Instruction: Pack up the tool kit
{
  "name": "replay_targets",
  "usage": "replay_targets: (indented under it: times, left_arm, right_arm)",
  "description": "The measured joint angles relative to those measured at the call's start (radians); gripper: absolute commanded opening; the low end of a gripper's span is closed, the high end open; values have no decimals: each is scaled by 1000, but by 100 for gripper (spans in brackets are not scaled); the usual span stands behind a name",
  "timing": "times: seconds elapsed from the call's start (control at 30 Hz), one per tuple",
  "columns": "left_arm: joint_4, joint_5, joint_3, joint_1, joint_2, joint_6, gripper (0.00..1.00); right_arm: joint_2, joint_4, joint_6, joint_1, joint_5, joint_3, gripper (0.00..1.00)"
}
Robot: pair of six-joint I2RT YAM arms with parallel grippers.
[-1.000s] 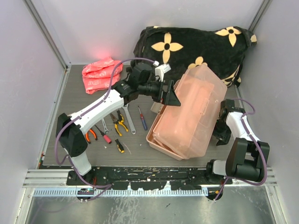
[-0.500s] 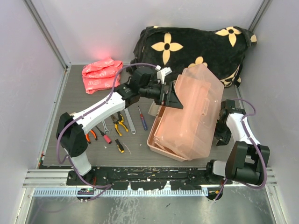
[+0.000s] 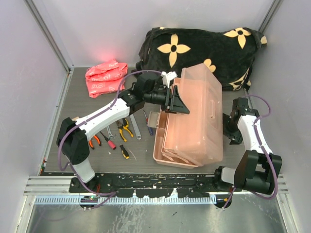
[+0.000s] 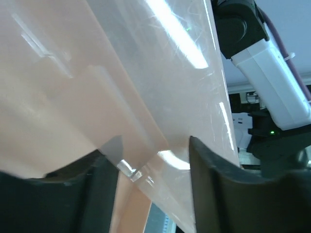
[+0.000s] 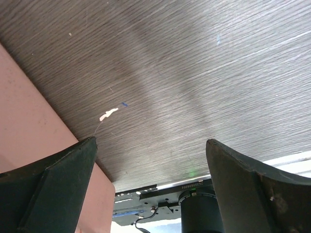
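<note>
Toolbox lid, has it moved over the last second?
Yes. The toolbox lid has swung its far end left, toward the pink bag, and now sits squarer to the front rail.

grey wood-grain table (image 3: 138, 158), plain pale walls (image 3: 97, 29).

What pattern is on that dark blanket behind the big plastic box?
The blanket is black with yellow flowers; the top view shows it best.
</note>
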Motion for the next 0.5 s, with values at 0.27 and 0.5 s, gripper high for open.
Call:
replay_targets:
  times: [0.27, 0.5]
  left_arm:
    - [40, 87, 6, 40, 1, -105, 24]
    - [4, 127, 71, 82, 34, -64, 29]
  right_arm:
    - [-19, -9, 18, -1, 31, 37, 100]
    - [-73, -43, 19, -3, 32, 139, 100]
